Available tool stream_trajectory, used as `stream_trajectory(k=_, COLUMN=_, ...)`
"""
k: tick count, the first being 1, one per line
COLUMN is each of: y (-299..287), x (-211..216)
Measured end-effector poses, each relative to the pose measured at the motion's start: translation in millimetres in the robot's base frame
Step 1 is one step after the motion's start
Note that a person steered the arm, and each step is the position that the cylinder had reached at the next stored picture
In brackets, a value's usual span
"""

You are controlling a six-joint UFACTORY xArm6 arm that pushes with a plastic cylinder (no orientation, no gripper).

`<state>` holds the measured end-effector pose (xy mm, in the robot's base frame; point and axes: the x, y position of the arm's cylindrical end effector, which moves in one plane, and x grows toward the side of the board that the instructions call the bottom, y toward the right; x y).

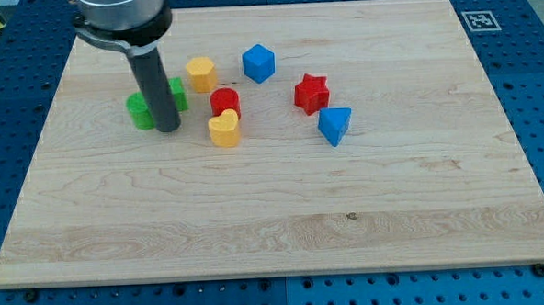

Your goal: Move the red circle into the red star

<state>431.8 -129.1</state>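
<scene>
Our tool is a straight dark rod, so it has no jaws to open or shut, and it holds nothing. Our tip rests on the bench, on the left side and toward the far end. It sits right at the green blocks. One green block is just to the left of our tip. Another green block peeks out from behind the rod, and we cannot tell its shape.

A little to the right of our tip is the yellow heart. The red circle is just behind the yellow heart, and the two look like they touch. Farther back and a bit to the left is the yellow hexagon. The blue cube is to the right of it, well short of the far edge.

The red star is to the right of the red circle, with bare wood between them. The blue triangle sits just beside the red star, a bit nearer to us and to the right.
</scene>
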Motion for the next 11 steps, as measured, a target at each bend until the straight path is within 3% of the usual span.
stream_trajectory(k=3, y=128.1, x=-9.8)
stream_trajectory(k=5, y=133.5, x=-7.6)
stream_trajectory(k=8, y=56.3, x=-33.1)
stream_trajectory(k=11, y=129.3, x=-55.2)
